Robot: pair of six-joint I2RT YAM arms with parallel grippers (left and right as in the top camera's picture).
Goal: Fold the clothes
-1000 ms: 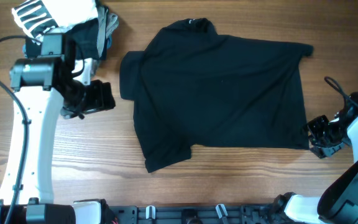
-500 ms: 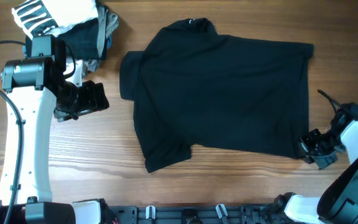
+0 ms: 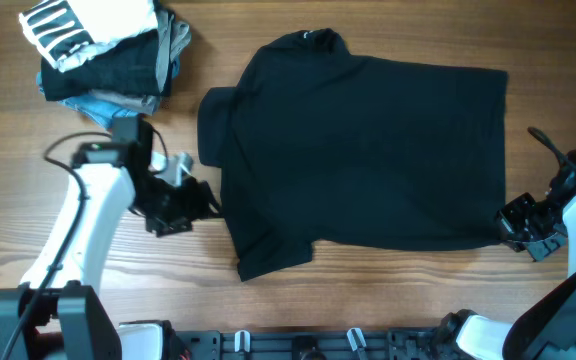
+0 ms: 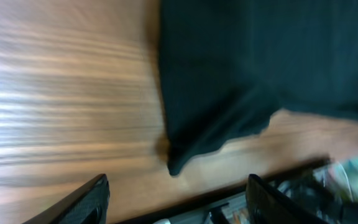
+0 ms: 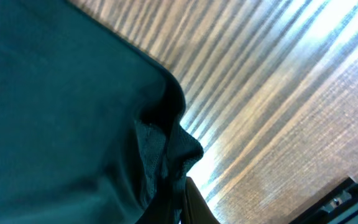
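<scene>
The clothes, a black T-shirt (image 3: 358,150), lie spread flat on the wooden table, collar toward the left. My left gripper (image 3: 206,205) is low at the shirt's left side, just beside the near sleeve, and stands open. In the left wrist view its fingers (image 4: 89,202) frame bare wood with nothing between them, and the shirt's near-left corner (image 4: 185,152) lies just ahead. My right gripper (image 3: 508,222) is at the shirt's near-right corner, shut on it. The right wrist view shows bunched fabric (image 5: 166,149) pinched at the fingertips (image 5: 194,202).
A pile of folded garments sits at the far left corner: a white black-striped one (image 3: 78,25) on top of grey and blue ones (image 3: 118,75). A dark equipment rail (image 3: 298,345) runs along the table's near edge.
My left arm has swung from beside the garment pile down and right to the shirt's left edge. My right gripper has shut on the shirt's near-right corner and shifted slightly right.
</scene>
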